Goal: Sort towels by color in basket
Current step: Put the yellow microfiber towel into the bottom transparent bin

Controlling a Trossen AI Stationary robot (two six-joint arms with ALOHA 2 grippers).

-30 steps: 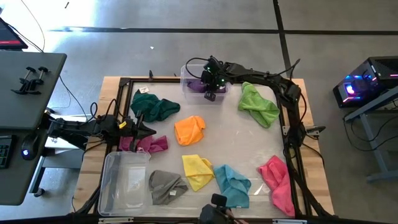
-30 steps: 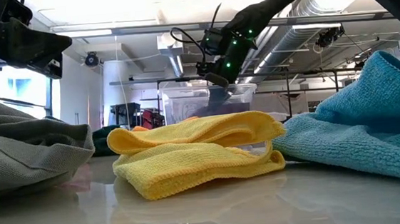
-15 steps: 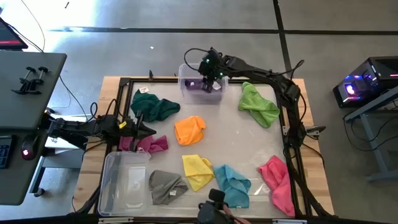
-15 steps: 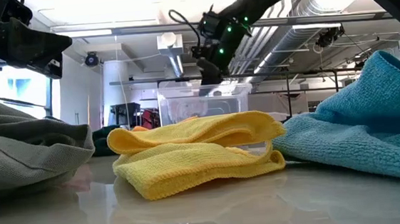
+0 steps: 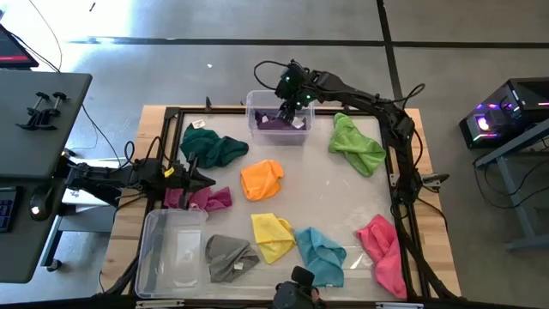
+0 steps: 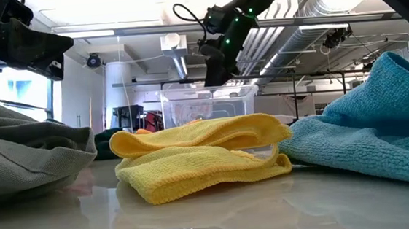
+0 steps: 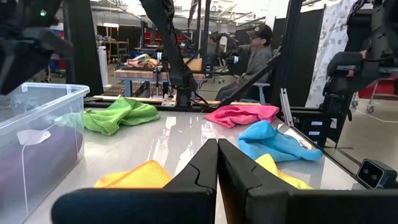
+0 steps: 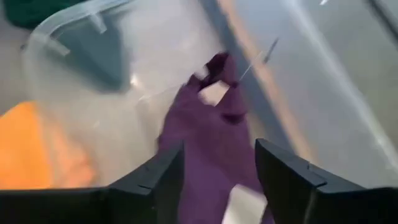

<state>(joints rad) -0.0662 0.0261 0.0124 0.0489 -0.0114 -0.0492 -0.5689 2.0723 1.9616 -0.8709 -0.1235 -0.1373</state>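
Observation:
A purple towel [image 5: 279,123] lies bunched on the floor of a clear bin [image 5: 256,110] at the table's far middle. My right gripper [image 8: 217,168] hangs open above it, slanting down, with the purple towel [image 8: 205,137] below the gap and apart from both fingers. On the table lie dark green [image 5: 210,146], lime [image 5: 356,144], orange [image 5: 262,178], magenta [image 5: 202,199], yellow [image 5: 273,236], cyan [image 5: 319,253], grey [image 5: 230,256] and pink [image 5: 382,249] towels. My left gripper [image 7: 217,149] waits shut and level at the table's left, over the magenta towel.
A second clear bin [image 5: 154,257] stands at the near left corner, beside the grey towel. A dark frame [image 5: 171,112] runs around the table's edge. Bare tabletop shows between the orange and lime towels. People sit at benches in the room beyond the table.
My right gripper has risen out of the far bin, with a slight roll of the wrist. The purple towel has stayed in the bin and now shows below the gripper.

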